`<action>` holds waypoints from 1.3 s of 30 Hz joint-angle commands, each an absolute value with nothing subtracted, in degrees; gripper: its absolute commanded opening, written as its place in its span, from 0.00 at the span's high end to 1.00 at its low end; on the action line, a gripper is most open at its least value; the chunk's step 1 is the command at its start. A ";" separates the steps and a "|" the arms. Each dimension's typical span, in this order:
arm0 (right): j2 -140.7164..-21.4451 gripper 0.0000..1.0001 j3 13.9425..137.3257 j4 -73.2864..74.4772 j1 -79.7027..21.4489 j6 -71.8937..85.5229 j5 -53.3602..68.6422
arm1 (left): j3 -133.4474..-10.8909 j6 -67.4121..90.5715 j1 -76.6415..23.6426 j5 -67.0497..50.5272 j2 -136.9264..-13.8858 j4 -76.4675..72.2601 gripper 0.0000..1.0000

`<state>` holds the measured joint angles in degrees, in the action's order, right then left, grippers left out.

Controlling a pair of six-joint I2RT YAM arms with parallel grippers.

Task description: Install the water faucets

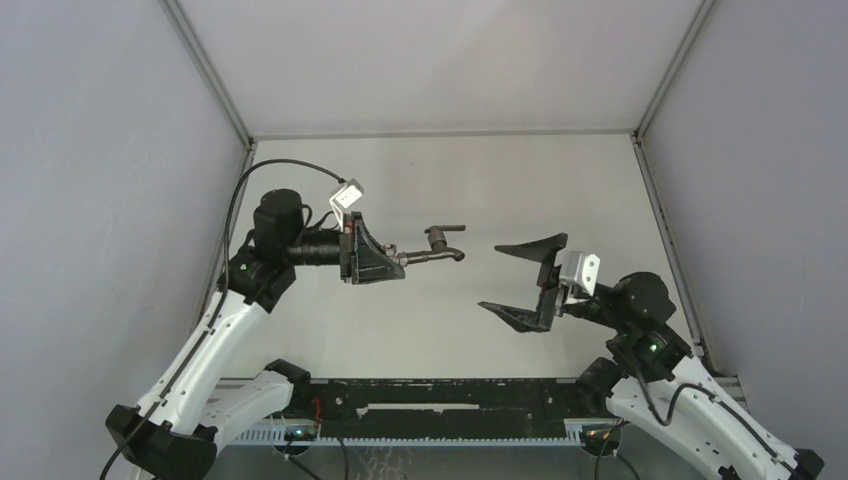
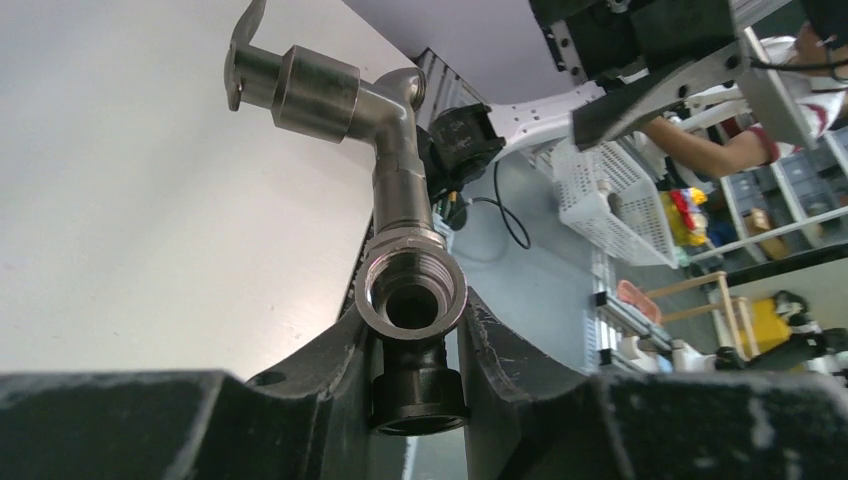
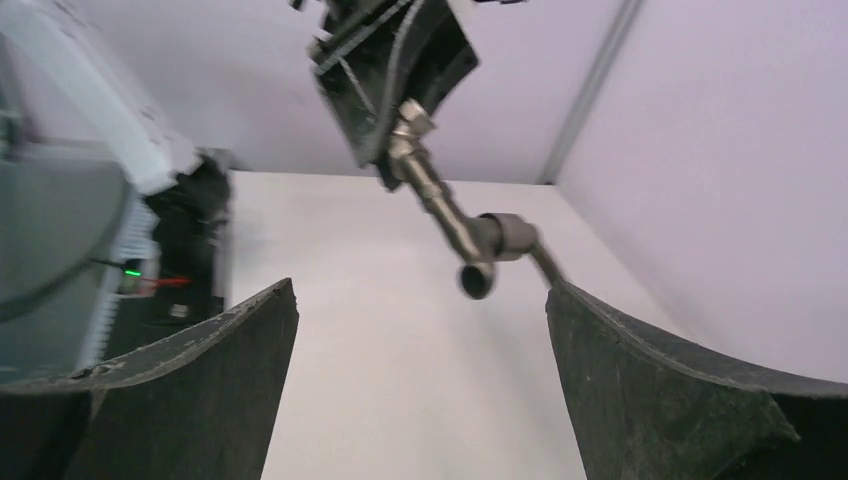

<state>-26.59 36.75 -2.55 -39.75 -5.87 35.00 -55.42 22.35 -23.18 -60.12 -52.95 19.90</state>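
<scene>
The left jaws are clamped on the threaded end of the water faucet (image 1: 437,254), holding it off the surface (image 1: 440,340) left of centre. Its stem points toward 3 o'clock and its lever handle (image 1: 446,230) sits on the 12 o'clock side. The right jaws, at about 4 o'clock from the faucet and apart from it, are spread wide with nothing between them.
</scene>
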 commanded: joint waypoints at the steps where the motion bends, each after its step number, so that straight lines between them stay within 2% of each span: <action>1: -30.31 0.00 35.42 -11.42 -42.06 -23.53 27.30 | -61.35 28.58 -22.92 -62.82 -53.68 21.28 1.00; 11: -40.32 0.02 38.69 -13.78 -50.55 -36.86 21.95 | -63.57 29.35 -22.94 -63.59 -54.49 23.58 1.00; 18: -48.04 0.11 39.55 -17.65 -51.42 -38.93 20.67 | -62.91 28.79 -22.97 -65.39 -53.89 23.39 1.00; 25: -51.75 0.38 39.55 -21.32 -52.92 -40.44 19.25 | -62.04 28.43 -22.95 -66.49 -53.53 23.35 1.00; 29: -52.90 0.45 39.55 -22.98 -53.50 -40.43 19.16 | -61.63 28.04 -22.94 -67.00 -53.59 23.21 1.00; 31: -53.23 0.53 39.59 -23.11 -53.52 -40.34 19.43 | -61.47 27.76 -22.94 -67.27 -53.53 23.28 1.00; 36: -52.74 0.77 41.28 -19.00 -53.62 -38.75 22.71 | -61.11 26.10 -22.94 -66.97 -53.41 23.72 1.00; 39: -51.90 0.88 45.09 -10.77 -53.50 -34.53 28.93 | -60.98 23.38 -23.01 -65.68 -53.07 24.31 1.00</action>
